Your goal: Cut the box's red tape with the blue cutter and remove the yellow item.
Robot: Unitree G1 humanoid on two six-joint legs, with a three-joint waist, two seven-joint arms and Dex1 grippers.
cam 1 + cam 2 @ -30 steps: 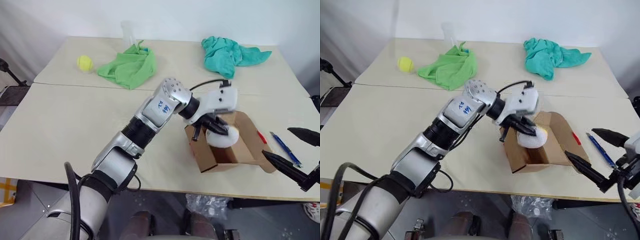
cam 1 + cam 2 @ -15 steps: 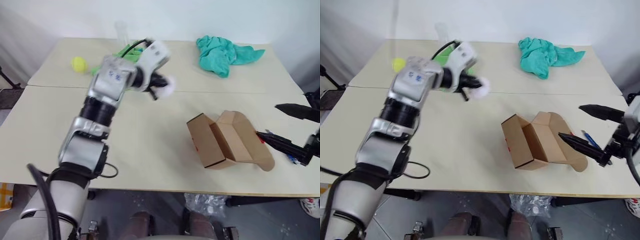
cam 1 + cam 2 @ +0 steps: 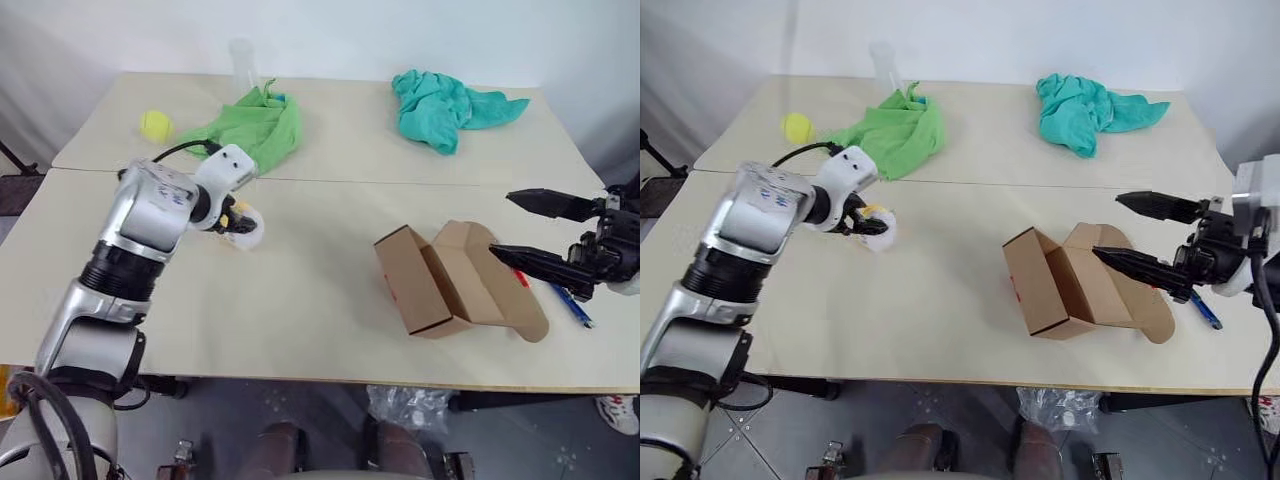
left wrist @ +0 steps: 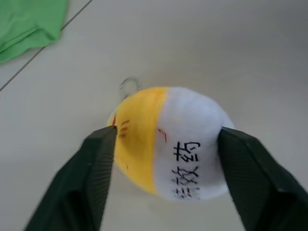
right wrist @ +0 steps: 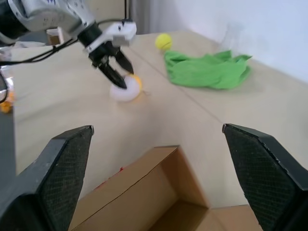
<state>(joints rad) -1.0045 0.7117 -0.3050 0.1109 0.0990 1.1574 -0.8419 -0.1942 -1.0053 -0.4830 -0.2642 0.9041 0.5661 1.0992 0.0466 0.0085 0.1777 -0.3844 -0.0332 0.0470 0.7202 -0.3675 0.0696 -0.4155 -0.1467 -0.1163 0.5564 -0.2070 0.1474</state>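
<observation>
Yellow and white, the yellow item [image 4: 168, 144] sits on the pale tabletop [image 3: 320, 260], over on the robot's left side and well apart from the box [image 3: 455, 285]. It is a small round plush with dark characters printed on its white half and a little metal ring at one end. The left gripper [image 3: 238, 220] points down at it, and its jaws stand either side of the plush with a finger close against each flank; I cannot tell whether they grip it or have let it go.

The brown cardboard box lies toward the robot's right with its flaps folded open and its inside bare. A bit of the red tape [image 3: 522, 276] shows at its far flap edge. Just past that flap, the blue cutter [image 3: 572, 306] lies flat on the tabletop, partly hidden behind the right gripper [image 3: 525, 230]. That gripper hangs over the box's right end, its jaws spread wide and holding nothing.

Further back, a crumpled green cloth [image 3: 255, 128] lies near a tennis ball [image 3: 154, 124], with a clear plastic cup [image 3: 243, 65] behind it. A teal cloth [image 3: 445, 102] is bunched at the far right.
</observation>
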